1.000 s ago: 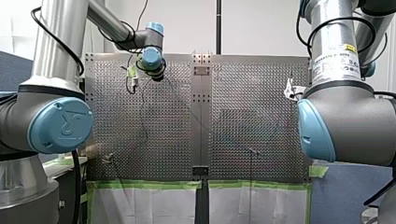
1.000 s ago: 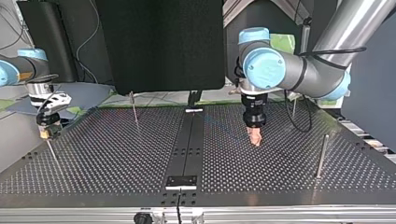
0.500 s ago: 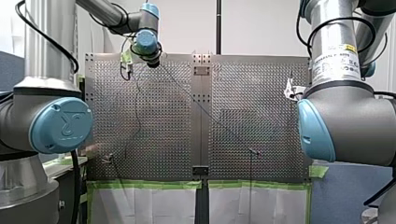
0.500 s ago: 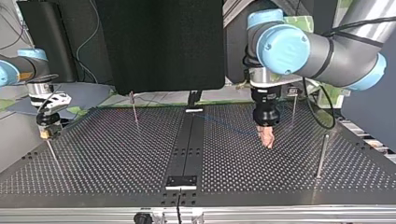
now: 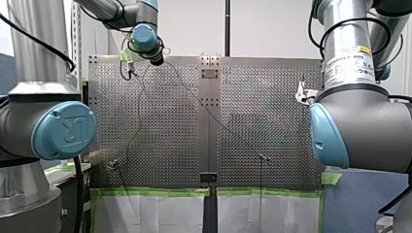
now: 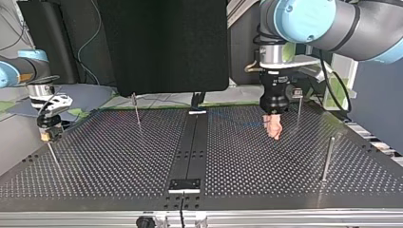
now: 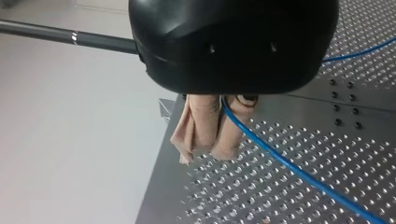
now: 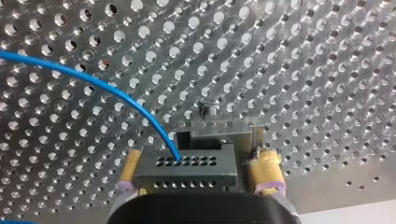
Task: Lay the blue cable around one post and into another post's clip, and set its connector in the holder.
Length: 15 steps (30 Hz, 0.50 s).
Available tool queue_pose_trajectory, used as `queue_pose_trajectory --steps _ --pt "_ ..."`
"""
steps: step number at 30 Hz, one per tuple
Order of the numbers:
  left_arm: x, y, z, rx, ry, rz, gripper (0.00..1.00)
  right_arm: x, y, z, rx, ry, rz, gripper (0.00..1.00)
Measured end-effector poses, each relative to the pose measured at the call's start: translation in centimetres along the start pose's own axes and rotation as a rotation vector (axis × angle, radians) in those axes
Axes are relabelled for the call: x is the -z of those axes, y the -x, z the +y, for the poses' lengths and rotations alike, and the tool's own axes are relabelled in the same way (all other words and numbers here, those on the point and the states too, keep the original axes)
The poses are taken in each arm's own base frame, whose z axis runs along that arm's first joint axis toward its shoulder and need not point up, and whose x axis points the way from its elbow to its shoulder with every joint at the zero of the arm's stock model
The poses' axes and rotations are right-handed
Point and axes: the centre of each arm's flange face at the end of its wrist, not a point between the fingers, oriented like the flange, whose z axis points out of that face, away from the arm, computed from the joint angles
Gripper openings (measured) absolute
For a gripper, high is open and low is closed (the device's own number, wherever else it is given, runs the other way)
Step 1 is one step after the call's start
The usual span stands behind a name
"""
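Blue cable [image 7: 280,158]: comes out from between the left gripper's [image 7: 205,150] beige pads [image 7: 198,123] and runs off low over the perforated table [image 7: 243,196]. A second stretch crosses the table farther away.
Left gripper: clenched on the cable, pads pressed together. It hangs above the table beside a thin post [image 6: 298,107] at the top view's right.
Connector [image 8: 184,170]: dark block with rows of holes, with the cable entering its upper face. It lies between the right gripper's [image 8: 196,161] yellow pads [image 8: 264,170], which stand open around it.
Right gripper, place: near the table's edge at the top view's left.
Hard to make out: a metal bracket [image 8: 215,128] stands just behind the connector, and I cannot tell whether the connector is seated in it. Top view shows the cable only as a faint line. Front view hides most of the right gripper behind its own arm.
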Motion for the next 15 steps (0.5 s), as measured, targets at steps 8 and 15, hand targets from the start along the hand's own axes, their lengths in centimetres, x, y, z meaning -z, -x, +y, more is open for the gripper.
queue_pose_trajectory --steps 8,15 --pt "2.4 -0.1 1.1 0.015 0.006 -0.023 0.16 0.0 0.0 0.0 0.0 0.0 0.0 1.0" --pt "4.0 -0.1 1.8 0.035 -0.005 -0.057 0.16 0.0 0.0 0.0 0.0 0.0 0.0 1.0"
